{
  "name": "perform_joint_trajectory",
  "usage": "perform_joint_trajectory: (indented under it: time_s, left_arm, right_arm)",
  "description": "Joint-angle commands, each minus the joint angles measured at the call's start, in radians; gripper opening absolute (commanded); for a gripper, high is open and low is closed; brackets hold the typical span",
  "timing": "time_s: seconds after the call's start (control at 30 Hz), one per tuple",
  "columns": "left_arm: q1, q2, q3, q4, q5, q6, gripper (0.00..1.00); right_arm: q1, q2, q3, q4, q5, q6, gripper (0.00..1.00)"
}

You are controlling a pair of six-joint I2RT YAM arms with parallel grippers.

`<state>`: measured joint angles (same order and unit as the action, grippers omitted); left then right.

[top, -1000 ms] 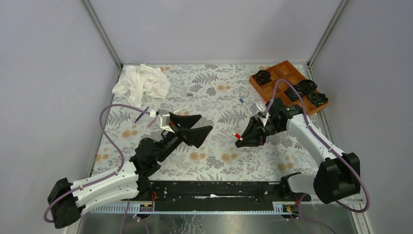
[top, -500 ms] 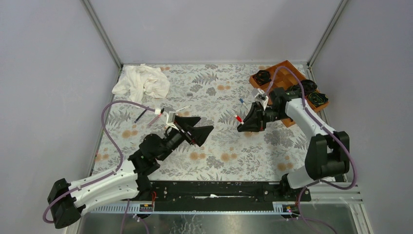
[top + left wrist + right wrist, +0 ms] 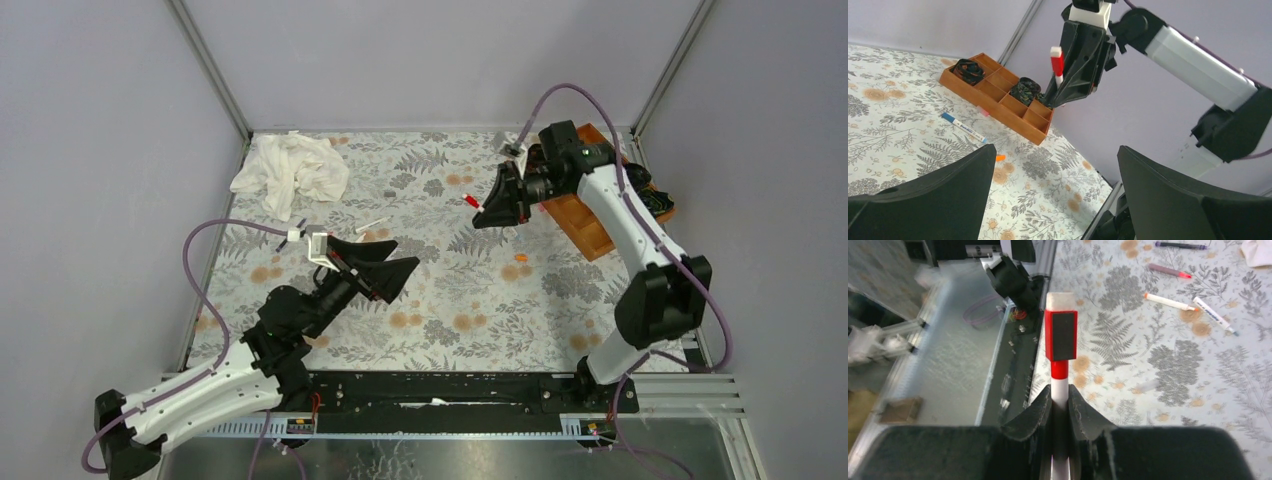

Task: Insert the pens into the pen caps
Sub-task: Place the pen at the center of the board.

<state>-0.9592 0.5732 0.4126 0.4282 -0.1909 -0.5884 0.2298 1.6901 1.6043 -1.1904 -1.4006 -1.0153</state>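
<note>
Bright, even light, faint shadows, blur on right wrist view's left

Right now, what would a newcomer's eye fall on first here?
The right gripper, high over the far right of the table, clamping a red-capped pen. Next, the left gripper gaping open over the left half, and the orange tray in the far right corner.

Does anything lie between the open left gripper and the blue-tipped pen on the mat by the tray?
A small orange piece does. Otherwise only bare mat shows between the left gripper and the blue-tipped pen. The right gripper, shut on a red-capped pen, is raised in the air by the wooden tray.
</note>
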Motion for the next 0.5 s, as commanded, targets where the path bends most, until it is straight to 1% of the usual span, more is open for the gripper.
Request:
perform_joint_trajectory:
  time_s: [0.0,0.03,0.1,0.13,0.17,0.23,0.33,0.4,0.47]
  left_arm:
    - [0.006,-0.030,-0.028,-0.013,-0.018,-0.033,0.99]
    - [0.007,-0.035,-0.033,-0.007,-0.018,-0.038,0.99]
    - [0.007,-0.044,-0.034,-0.015,-0.020,-0.048,0.99]
    - [0.007,-0.049,-0.030,-0.027,-0.023,-0.050,0.99]
    - [0.007,-0.053,-0.026,-0.039,-0.027,-0.051,0.99]
    - [0.007,-0.065,-0.025,-0.066,-0.038,-0.056,0.99]
    - [0.007,-0.079,-0.038,-0.091,-0.055,-0.061,0.99]
    - [0.007,-0.083,-0.058,-0.085,-0.068,-0.070,0.99]
    - [0.006,-0.081,-0.076,-0.073,-0.079,-0.081,0.99]
  right_arm:
    - [0.091,-0.214,-0.231,0.791,0.223,0.760,0.00]
    - [0.116,-0.260,-0.270,0.894,0.294,0.819,0.00]
    - [0.179,-0.294,-0.260,0.919,0.565,0.850,0.00]
    - [0.188,-0.303,-0.269,0.940,0.687,0.889,0.00]
    - [0.189,-0.312,-0.292,0.969,0.775,0.915,0.00]
    - [0.189,-0.311,-0.344,0.974,0.981,0.913,0.00]
    - [0.189,-0.268,-0.396,0.906,1.152,0.906,0.00]
    - [0.189,-0.237,-0.420,0.866,1.202,0.901,0.04]
    - [0.189,-0.222,-0.456,0.876,1.218,0.881,0.08]
